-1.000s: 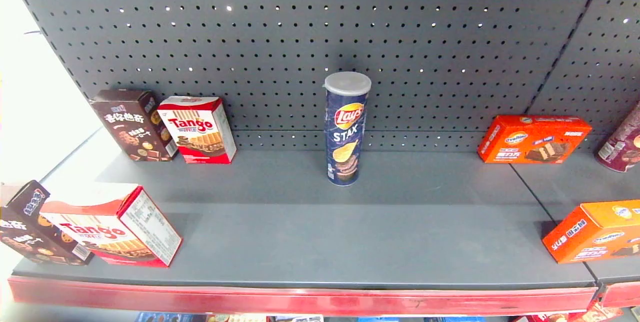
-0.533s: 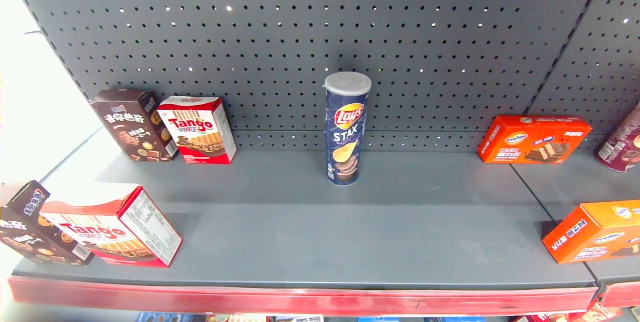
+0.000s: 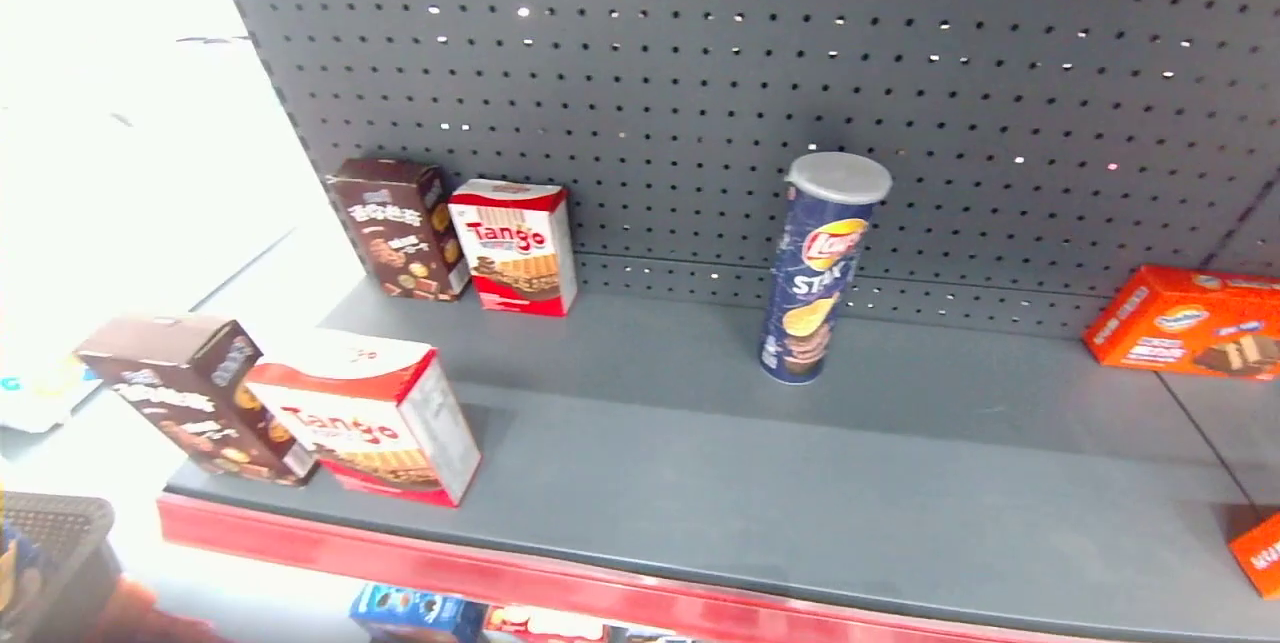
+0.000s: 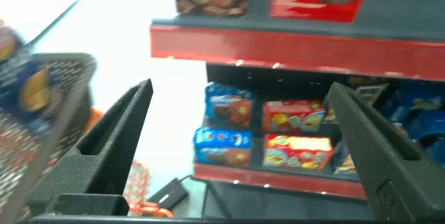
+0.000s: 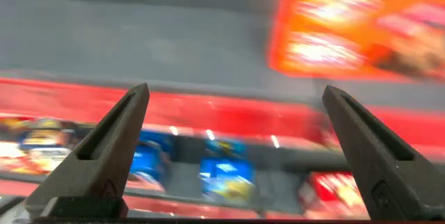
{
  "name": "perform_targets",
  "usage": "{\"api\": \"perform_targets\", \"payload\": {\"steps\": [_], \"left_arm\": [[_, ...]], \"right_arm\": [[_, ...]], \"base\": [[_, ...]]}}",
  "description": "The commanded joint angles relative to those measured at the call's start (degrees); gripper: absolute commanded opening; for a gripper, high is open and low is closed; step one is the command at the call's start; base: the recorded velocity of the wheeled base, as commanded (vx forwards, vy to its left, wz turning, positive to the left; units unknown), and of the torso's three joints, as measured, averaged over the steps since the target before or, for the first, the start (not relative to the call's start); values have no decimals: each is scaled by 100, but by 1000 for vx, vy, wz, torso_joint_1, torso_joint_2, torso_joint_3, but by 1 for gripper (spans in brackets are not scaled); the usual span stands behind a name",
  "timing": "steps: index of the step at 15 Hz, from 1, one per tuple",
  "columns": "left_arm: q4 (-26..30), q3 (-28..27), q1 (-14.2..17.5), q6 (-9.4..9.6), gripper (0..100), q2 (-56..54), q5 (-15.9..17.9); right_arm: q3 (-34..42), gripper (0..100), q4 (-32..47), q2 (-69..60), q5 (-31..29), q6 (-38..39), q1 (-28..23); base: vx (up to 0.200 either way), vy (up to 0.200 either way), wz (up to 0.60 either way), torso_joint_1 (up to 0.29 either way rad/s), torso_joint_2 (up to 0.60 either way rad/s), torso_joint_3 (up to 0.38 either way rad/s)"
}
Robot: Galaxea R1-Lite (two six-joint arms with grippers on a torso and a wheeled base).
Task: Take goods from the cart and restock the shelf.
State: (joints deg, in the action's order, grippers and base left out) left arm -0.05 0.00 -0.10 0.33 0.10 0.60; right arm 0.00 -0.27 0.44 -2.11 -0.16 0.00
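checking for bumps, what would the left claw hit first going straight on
The left claw points at the blue snack packs on the lower shelf; likely those first, depth unclear.

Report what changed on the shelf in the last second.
The head camera swung toward the robot's left, so the whole picture slid right and a mesh basket came into its lower-left corner. The goods did not move: the chip can stands upright on the shelf, and the rear red box and brown box beside it sit as before. The left pincer and right pincer are open, empty.
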Motion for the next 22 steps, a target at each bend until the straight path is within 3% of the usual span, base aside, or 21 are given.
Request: {"api": "perform_targets", "payload": {"steps": [1, 5, 19, 20, 21, 22], "left_arm": [[-4, 0, 1, 2, 100, 8, 2], [-4, 0, 1, 2, 100, 8, 2], [-13, 0, 10, 37, 100, 8, -33], [5, -79, 27, 160, 100, 43, -86], [40, -448, 27, 530, 100, 377, -121], [172, -967, 36, 697, 100, 1142, -218]], "right_arm": [[0, 100, 0, 9, 0, -2, 0], [0, 100, 0, 0, 0, 16, 0], [0, 100, 0, 0, -9, 7, 0], [0, 100, 0, 0, -9, 7, 0], [0, 100, 0, 9, -9, 7, 0], [0, 100, 0, 0, -9, -2, 0]], "base": [[0, 0, 600, 2, 2, -2], [0, 0, 600, 2, 1, 0], [0, 0, 0, 0, 0, 0], [0, 0, 0, 0, 0, 0], [0, 0, 0, 0, 0, 0], [0, 0, 0, 0, 0, 0]]}}
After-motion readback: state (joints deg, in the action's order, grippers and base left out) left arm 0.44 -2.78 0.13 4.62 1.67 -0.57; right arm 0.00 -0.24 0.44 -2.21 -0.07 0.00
